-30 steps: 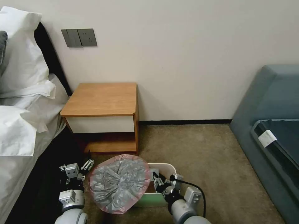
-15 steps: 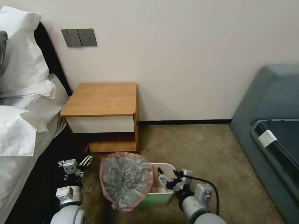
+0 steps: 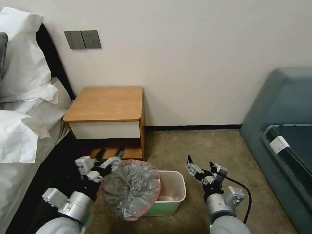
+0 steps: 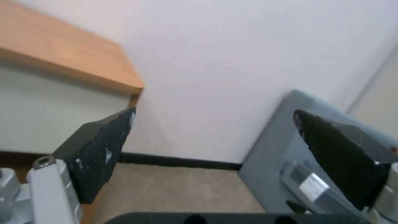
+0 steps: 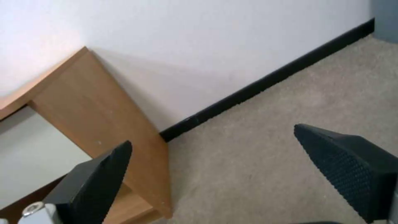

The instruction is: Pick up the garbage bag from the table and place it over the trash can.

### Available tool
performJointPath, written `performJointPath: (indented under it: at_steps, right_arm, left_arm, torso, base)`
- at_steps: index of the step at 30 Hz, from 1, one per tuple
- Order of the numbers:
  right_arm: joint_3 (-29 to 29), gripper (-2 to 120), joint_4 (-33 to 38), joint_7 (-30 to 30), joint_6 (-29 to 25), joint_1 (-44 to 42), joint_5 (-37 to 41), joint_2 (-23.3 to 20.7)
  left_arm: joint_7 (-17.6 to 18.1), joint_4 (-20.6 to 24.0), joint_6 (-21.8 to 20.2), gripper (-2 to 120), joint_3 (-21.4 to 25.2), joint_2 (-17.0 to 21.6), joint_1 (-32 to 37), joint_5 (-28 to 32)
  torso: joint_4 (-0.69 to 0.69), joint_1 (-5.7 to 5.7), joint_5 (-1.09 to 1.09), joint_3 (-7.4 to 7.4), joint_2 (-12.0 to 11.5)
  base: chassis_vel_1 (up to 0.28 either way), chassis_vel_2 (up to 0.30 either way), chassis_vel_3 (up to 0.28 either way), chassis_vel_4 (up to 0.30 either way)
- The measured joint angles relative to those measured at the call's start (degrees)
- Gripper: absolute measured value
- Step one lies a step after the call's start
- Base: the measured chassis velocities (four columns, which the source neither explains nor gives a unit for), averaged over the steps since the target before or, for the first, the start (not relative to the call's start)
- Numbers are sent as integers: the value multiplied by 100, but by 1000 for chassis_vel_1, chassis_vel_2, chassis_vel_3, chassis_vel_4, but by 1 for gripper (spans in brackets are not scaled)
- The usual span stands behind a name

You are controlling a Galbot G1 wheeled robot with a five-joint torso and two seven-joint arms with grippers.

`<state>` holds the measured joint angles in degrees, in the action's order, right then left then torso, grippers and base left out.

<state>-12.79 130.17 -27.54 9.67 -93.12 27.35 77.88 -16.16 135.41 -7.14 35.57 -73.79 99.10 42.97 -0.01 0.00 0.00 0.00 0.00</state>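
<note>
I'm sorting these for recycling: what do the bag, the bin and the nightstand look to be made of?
The garbage bag: thin plastic film, by its grey, crinkled, translucent sheen and pink rim. The trash can: probably moulded plastic, smooth cream walls with a rolled rim. The table: wood or wood-look laminate, going by its orange-brown grain and matte finish; the drawer front is white.

Plain off-white wall [image 3: 195, 58] with grey switch plate [image 3: 83, 39], beige carpet [image 3: 201, 149], white-sheeted bed [image 3: 22, 107], blue-grey sofa [image 3: 286, 107]
</note>
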Motion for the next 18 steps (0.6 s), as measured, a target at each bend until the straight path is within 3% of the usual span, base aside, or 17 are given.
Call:
performJointPath:
  at_steps: [5, 7, 8, 11, 12, 14, 18]
  right_arm:
    - [22, 100, -7, -15, -113, -10, -56, 125]
    - [44, 100, 0, -24, -154, -21, -84, 149]
    - [44, 100, 0, -24, -154, -21, -84, 149]
    - [89, 100, 3, -32, -210, -26, -141, 175]
    - [89, 100, 3, -32, -210, -26, -141, 175]
    - [116, 100, -3, -37, -238, -18, -168, 196]
    - [131, 100, -33, -41, -275, -5, -196, 213]
  left_arm:
    - [296, -181, -93, 98, -151, -52, -4, -396]
    - [754, -325, -159, 99, -300, -133, -2, -845]
    - [754, -325, -159, 99, -300, -133, -2, -845]
    - [1399, -381, -598, 100, -474, -240, 93, -1418]
    - [1399, -381, -598, 100, -474, -240, 93, -1418]
    - [1790, -289, -1198, 100, -562, -291, 118, -1467]
    - [1988, -264, -1472, 99, -578, -335, 105, -1480]
  torso:
    - [1, 0, -1, 0, 0]
    - [0, 0, 0, 1, 0]
    - [0, 0, 0, 1, 0]
    - [1, 0, 0, 1, 0]
    - [1, 0, 0, 1, 0]
    - [1, 0, 0, 1, 0]
    - [1, 0, 0, 1, 0]
  base:
    - [0, 0, 0, 0]
    - [0, 0, 0, 0]
    - [0, 0, 0, 0]
    - [0, 0, 0, 0]
    - [0, 0, 0, 0]
    - [0, 0, 0, 0]
    - [0, 0, 0, 0]
